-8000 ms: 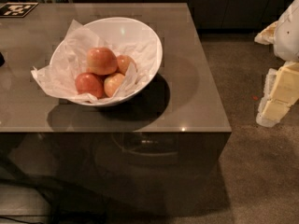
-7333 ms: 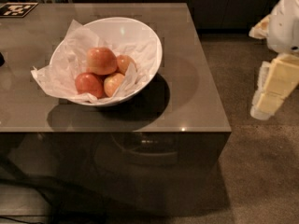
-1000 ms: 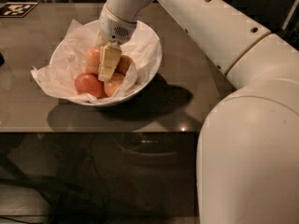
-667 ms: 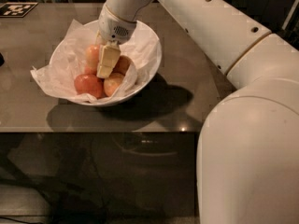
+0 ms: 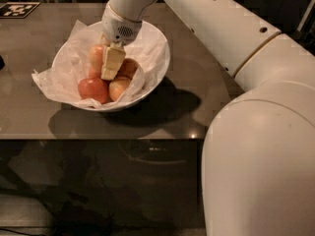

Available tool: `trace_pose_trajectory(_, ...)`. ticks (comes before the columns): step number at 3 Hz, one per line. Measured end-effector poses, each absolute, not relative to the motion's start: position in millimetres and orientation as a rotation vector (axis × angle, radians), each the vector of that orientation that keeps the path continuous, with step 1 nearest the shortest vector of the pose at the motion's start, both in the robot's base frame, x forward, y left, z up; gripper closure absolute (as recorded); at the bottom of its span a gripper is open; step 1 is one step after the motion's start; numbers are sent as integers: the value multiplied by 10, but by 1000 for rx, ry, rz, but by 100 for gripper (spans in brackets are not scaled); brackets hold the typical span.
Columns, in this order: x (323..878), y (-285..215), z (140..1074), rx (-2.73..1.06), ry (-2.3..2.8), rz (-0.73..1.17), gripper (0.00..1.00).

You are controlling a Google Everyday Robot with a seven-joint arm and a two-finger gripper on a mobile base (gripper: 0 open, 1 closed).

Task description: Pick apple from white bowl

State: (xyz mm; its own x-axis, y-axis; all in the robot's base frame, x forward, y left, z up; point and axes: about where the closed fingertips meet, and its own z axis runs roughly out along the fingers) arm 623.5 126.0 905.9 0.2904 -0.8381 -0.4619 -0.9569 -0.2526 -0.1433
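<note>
The white bowl (image 5: 160, 50) stands on the grey table, lined with crumpled white paper (image 5: 51, 80). It holds several apples. The apple (image 5: 95, 57), large and pinkish-red, lies at the back left of the pile. My gripper (image 5: 109, 67) reaches down into the bowl from above and sits right against the apple's right side, covering part of it. A darker red apple (image 5: 93, 89) lies in front, a pale yellow-pink one (image 5: 119, 87) beside it, and another apple (image 5: 130, 67) to the right of the gripper.
The grey table (image 5: 44, 119) has its front edge just below the bowl. A black-and-white marker tag (image 5: 18, 9) lies at the back left corner. My white arm (image 5: 221, 38) spans the right side, above the table's right part.
Eight seconds ago my arm was off to the right of the table; it has since reached into the bowl. Over the last second the gripper has barely moved against the apple.
</note>
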Motion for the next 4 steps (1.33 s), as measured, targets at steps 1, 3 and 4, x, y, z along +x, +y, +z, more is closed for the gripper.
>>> trace_pose_trajectory(1, 6216, 1233, 9200, -2146, 1615, 397, 100)
trace_pose_trajectory(3, 5952, 898, 10397, -1989, 1625, 224, 100)
trace_pose_trajectory(4, 5952, 898, 10397, -1989, 1625, 224, 100)
